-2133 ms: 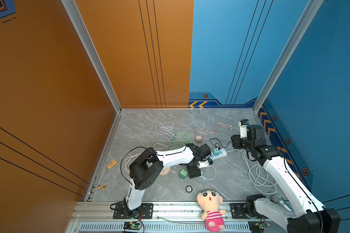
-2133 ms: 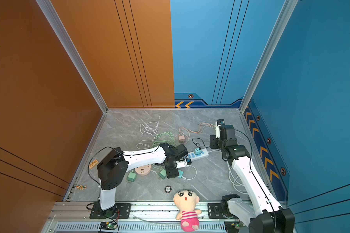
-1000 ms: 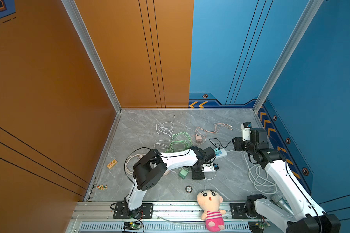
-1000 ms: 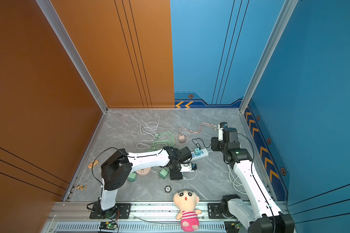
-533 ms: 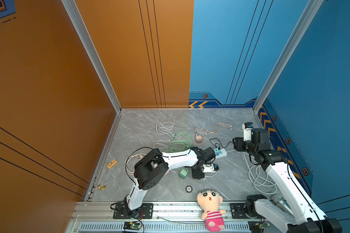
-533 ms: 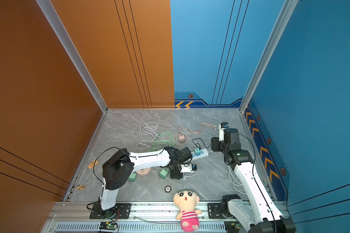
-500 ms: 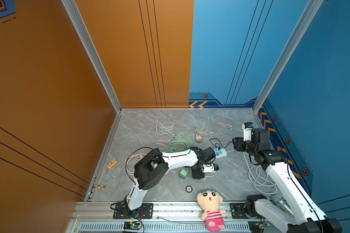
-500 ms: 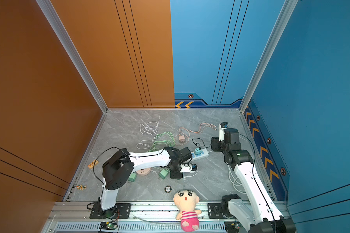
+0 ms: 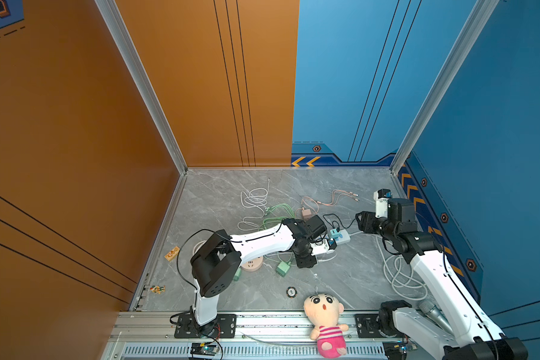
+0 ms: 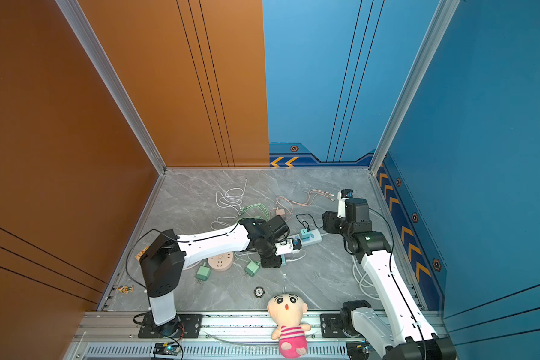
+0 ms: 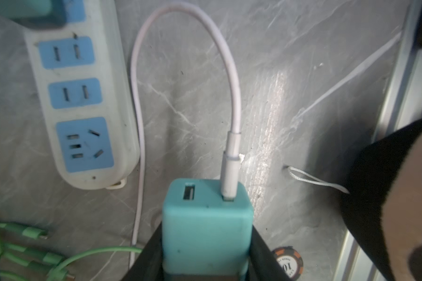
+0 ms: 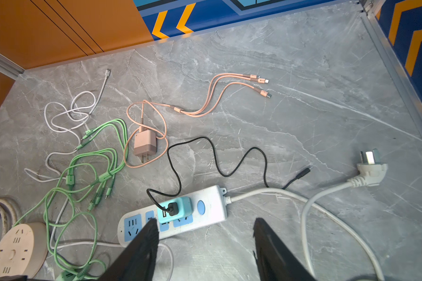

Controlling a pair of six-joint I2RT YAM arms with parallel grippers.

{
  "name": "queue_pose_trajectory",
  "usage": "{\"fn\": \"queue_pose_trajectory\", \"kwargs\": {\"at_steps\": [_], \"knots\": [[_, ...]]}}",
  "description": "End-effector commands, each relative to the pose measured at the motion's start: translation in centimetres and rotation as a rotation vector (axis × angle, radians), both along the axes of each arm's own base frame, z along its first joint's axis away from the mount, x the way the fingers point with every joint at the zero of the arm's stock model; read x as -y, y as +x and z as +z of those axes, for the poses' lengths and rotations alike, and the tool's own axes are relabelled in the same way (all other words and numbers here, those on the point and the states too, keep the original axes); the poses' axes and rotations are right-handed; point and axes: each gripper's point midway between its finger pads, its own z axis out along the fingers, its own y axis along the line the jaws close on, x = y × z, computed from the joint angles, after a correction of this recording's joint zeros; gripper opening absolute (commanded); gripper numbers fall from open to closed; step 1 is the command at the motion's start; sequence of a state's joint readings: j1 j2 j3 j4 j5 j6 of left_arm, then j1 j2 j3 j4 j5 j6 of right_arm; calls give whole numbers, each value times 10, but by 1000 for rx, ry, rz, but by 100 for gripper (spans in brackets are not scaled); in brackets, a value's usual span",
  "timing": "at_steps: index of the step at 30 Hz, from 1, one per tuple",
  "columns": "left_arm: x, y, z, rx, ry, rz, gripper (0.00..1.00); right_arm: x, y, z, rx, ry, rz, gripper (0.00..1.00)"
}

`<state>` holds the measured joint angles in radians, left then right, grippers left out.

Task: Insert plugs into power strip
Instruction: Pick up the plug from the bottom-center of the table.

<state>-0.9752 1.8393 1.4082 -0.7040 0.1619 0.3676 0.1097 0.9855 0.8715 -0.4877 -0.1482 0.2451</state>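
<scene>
Since a second ago our teal plug (image 11: 205,219) has been squeezed by the left gripper (image 11: 207,233), whose black fingers have closed in on its sides. It is pinched there now. A thin white cable (image 11: 232,97) loops out of its top. The plug hangs over the table (image 12: 302,121), just beside the round end of the power strip (image 11: 118,97), not touching it. We cannot see its metal prongs because the fingers hide them, so we are only guessing which way they point.

On the strip, a second teal plug (image 12: 176,209) with a black cable is already in. Three blue sockets near the round end are free. Our right gripper (image 12: 205,221) hovers above the strip with its jaws wide apart, holding nothing. The pink plug (image 12: 144,143) and two green plugs (image 10: 252,268) lie on the table.

So we think we are on plug number two, bringing it to a free socket. Next we need to turn the prongs down, line them up with two little slots, and push straight. The right gripper may have to hold the strip so it does not slide.
</scene>
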Motion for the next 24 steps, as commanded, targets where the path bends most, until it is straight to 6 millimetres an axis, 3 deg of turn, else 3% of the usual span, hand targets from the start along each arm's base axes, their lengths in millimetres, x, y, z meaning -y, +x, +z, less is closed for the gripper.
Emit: {"fn": "queue_pose_trajectory", "kwargs": {"at_steps": [1,11,16,24], "knots": [[-3,2,17,-2,-64,38,32,-6,2,20,13,68,-2,64],[-22,33,44,-37,-236,235,31,-12,-5,44,45,141,-2,64],[-32,45,70,-18,-365,303,30,-10,-5,49,56,137,-17,65],[-59,82,111,6,-518,526,27,-30,-6,61,55,229,41,63]]}}
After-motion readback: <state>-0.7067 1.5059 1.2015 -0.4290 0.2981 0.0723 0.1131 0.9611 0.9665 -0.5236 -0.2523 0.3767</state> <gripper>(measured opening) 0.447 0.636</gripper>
